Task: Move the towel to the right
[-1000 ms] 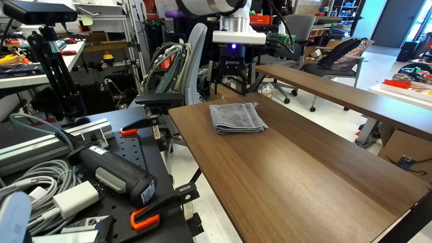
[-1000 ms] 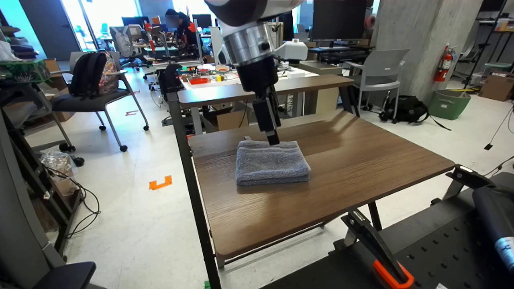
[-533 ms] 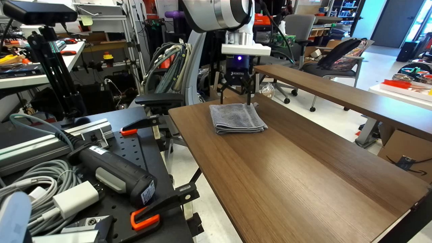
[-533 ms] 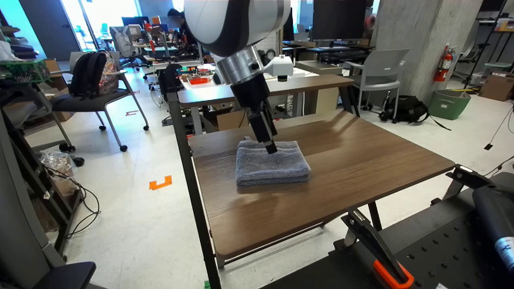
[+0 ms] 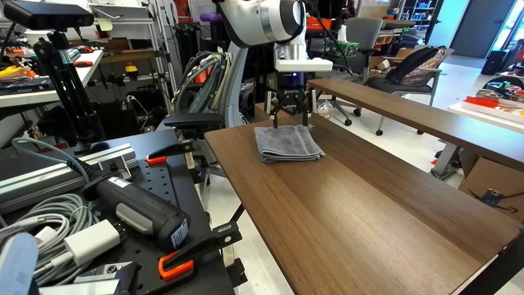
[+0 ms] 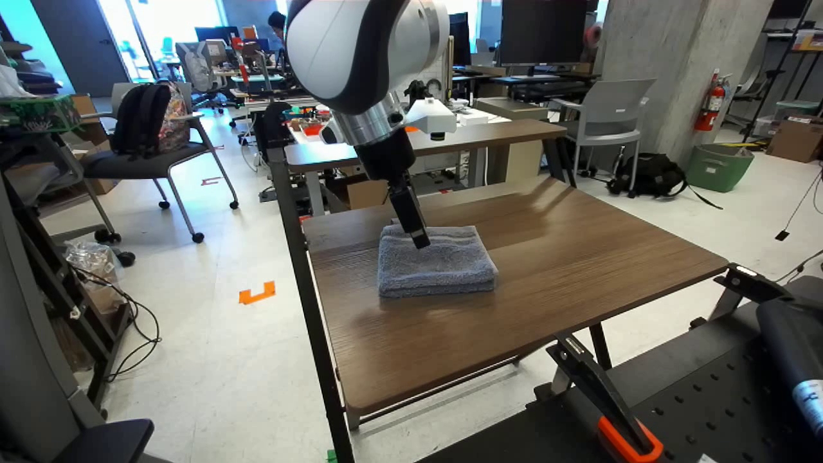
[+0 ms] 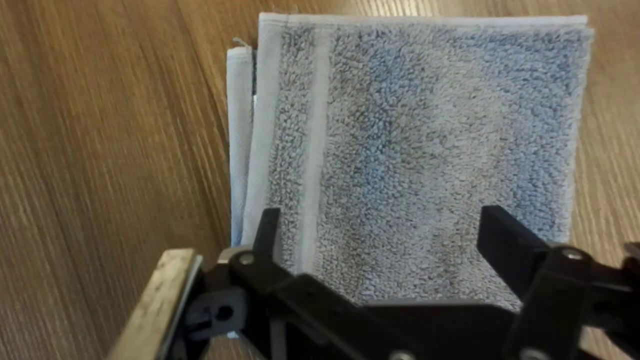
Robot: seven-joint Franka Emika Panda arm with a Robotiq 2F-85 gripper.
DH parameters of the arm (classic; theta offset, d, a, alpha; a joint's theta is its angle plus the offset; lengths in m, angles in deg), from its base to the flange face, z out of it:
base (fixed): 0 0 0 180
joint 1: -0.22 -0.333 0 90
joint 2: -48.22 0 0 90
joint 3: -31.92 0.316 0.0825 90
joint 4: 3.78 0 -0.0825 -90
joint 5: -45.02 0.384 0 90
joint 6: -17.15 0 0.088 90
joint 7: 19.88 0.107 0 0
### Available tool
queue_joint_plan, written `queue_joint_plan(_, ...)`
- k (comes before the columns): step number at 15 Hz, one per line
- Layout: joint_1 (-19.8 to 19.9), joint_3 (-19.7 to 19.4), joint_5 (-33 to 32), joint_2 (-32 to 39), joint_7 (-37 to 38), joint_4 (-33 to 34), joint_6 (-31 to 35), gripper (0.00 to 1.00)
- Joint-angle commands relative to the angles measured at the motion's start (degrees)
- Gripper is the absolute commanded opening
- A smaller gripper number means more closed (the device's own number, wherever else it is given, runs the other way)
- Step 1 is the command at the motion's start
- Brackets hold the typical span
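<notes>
The towel (image 5: 286, 144) is a flat, folded grey cloth with lighter stripes near one edge. It lies on the brown table (image 5: 348, 213), and it also shows in an exterior view (image 6: 443, 265) and in the wrist view (image 7: 425, 125). My gripper (image 5: 290, 124) points down over the towel with its fingers spread and nothing between them. In an exterior view the gripper (image 6: 421, 244) stands in front of the towel's far part. In the wrist view the gripper (image 7: 382, 211) has both fingertips over the cloth. I cannot tell whether the tips touch it.
A raised brown shelf (image 5: 409, 112) runs along one long side of the table. A black perforated bench (image 5: 159, 196) with a dark tool (image 5: 139, 209), coiled cables (image 5: 53, 233) and an orange-handled clamp (image 5: 176, 266) stands beside it. A black frame post (image 6: 302, 257) rises at a table edge.
My gripper has come down over the towel. It has shifted left in an exterior view, from the towel's far edge to over the cloth. The towel has not moved.
</notes>
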Motion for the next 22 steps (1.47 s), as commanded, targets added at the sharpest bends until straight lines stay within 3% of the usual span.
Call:
queue_joint_plan(1, 1.88, 0.55, 0.35, 0.44, -7.31, 0.7, 1.95, 1.0)
queue_joint_plan(4, 1.01, -1.75, -0.8, -0.17, -6.1, 0.19, 3.06, 1.0)
queue_joint_plan(13, 0.91, -1.3, 0.3, 0.5, -7.66, 0.42, 1.46, 1.0)
queue_joint_plan(18, 1.79, 1.18, -0.09, -0.26, -16.05, -3.95, 6.38, 1.0)
queue_joint_plan(22, 2.88, 1.98, -0.17, -1.84, -20.15, -9.92, 16.67, 1.0)
